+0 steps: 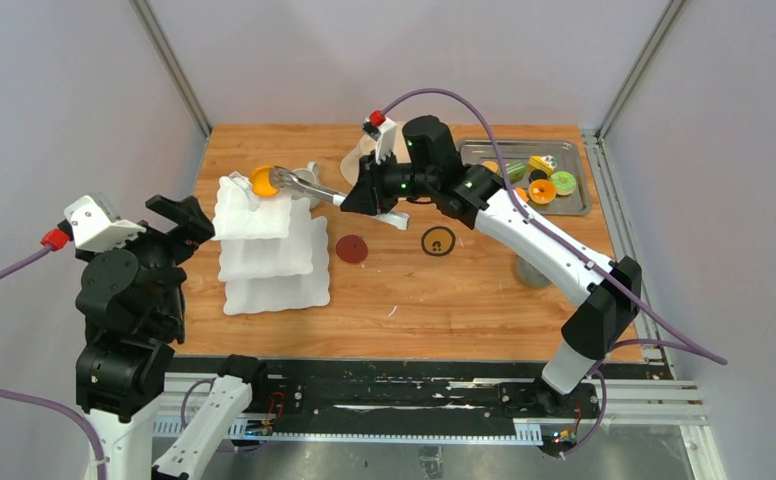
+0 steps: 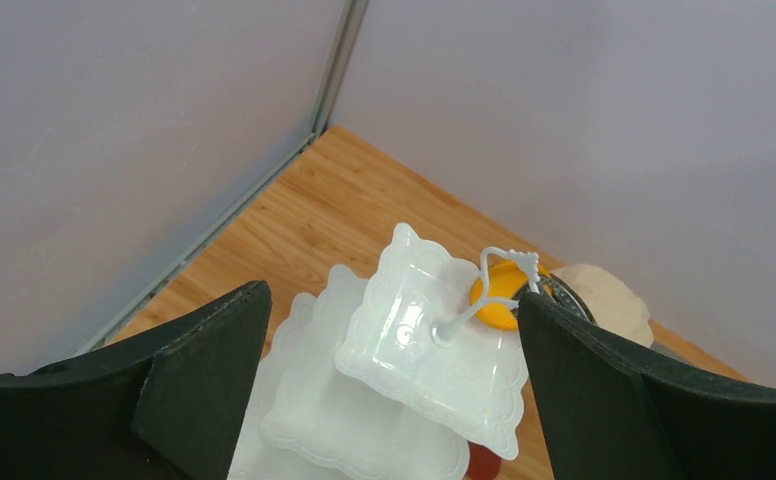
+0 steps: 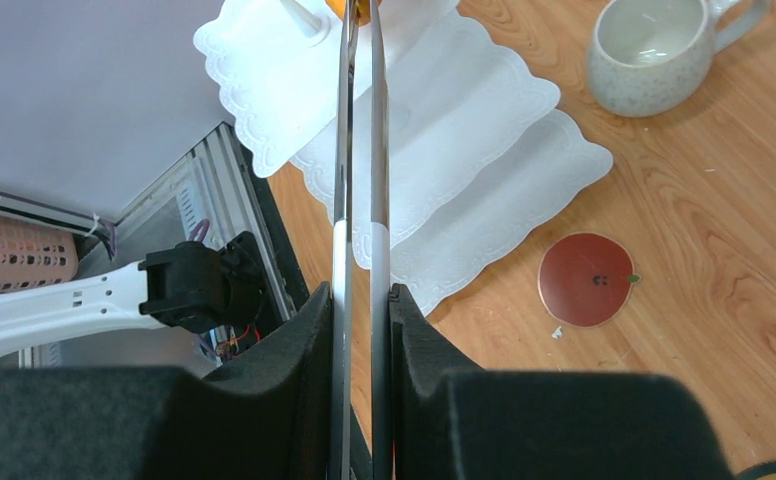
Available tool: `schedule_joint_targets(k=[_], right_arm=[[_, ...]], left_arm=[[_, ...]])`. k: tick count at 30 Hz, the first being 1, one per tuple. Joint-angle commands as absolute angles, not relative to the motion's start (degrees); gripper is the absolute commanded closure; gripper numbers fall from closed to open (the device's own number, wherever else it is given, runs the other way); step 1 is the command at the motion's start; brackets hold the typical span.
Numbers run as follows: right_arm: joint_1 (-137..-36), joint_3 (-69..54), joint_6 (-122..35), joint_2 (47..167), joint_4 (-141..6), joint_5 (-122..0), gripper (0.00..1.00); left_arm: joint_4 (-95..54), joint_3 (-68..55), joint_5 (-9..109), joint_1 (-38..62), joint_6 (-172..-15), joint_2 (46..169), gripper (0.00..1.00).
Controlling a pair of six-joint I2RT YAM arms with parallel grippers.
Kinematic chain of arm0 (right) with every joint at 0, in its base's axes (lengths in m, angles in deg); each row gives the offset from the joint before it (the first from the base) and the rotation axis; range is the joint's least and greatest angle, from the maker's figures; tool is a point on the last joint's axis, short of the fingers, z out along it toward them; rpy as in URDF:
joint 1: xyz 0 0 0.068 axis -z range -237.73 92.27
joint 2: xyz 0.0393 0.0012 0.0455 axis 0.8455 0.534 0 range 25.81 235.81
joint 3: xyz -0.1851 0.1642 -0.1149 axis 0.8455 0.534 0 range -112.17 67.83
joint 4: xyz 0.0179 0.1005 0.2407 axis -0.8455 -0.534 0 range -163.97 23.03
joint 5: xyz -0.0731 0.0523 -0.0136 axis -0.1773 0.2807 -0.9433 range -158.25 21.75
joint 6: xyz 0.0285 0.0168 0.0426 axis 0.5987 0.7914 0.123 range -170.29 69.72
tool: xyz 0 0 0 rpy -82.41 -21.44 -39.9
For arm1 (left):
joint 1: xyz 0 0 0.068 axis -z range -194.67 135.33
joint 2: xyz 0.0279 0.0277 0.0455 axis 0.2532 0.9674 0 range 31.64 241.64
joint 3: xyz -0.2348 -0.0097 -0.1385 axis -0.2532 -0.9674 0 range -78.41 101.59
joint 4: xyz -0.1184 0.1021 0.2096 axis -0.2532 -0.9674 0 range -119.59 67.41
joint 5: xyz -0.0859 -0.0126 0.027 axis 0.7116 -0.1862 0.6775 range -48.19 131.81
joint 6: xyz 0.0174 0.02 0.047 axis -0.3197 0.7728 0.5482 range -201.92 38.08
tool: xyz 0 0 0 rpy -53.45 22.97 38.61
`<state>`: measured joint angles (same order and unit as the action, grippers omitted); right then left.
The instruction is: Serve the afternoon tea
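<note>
The white three-tier stand stands left of centre; it also shows in the left wrist view and the right wrist view. My right gripper is shut on the metal tongs. The tong tips hold an orange pastry over the top tier's far edge. My left gripper is open and empty, just left of the stand. More pastries lie in the metal tray. A pale mug stands behind the stand.
A beige hat lies behind the tongs. A dark red coaster and a black ring coaster lie mid-table. A grey mug sits partly hidden under my right arm. Frame posts stand at the back corners.
</note>
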<state>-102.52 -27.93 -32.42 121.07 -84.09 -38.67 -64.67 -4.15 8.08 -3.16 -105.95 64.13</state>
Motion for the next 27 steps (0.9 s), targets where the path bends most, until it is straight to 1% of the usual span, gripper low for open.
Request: schedule_joint_targets(k=[1, 9, 18, 19, 24, 27], right_arm=[[-104.0, -32.1, -34.1, 121.7, -84.2, -35.9, 1.00], [-105.2, -35.8, -34.5, 125.0, -86.8, -33.7, 1.00], [-105.5, -37.6, -34.5, 126.6, -88.8, -34.5, 0.99], [-105.5, -37.9, -34.5, 126.8, -89.1, -34.6, 0.97], [-105.5, -38.0, -34.5, 127.0, -89.5, -35.2, 0.78], [-105.5, -37.6, -34.7, 126.5, -89.5, -35.8, 0.76]], left_arm=[[-62.8, -4.7, 7.1, -2.8, -106.4, 64.2, 0.02], [-62.3, -5.2, 7.9, -2.8, -107.6, 64.3, 0.02], [-62.2, -5.5, 8.3, -2.8, -108.2, 64.7, 0.02], [-62.2, -5.5, 8.5, -2.8, -108.3, 64.8, 0.02], [-62.2, -5.6, 8.8, -2.8, -108.7, 64.7, 0.02], [-62.2, -5.7, 8.7, -2.8, -108.8, 64.4, 0.02]])
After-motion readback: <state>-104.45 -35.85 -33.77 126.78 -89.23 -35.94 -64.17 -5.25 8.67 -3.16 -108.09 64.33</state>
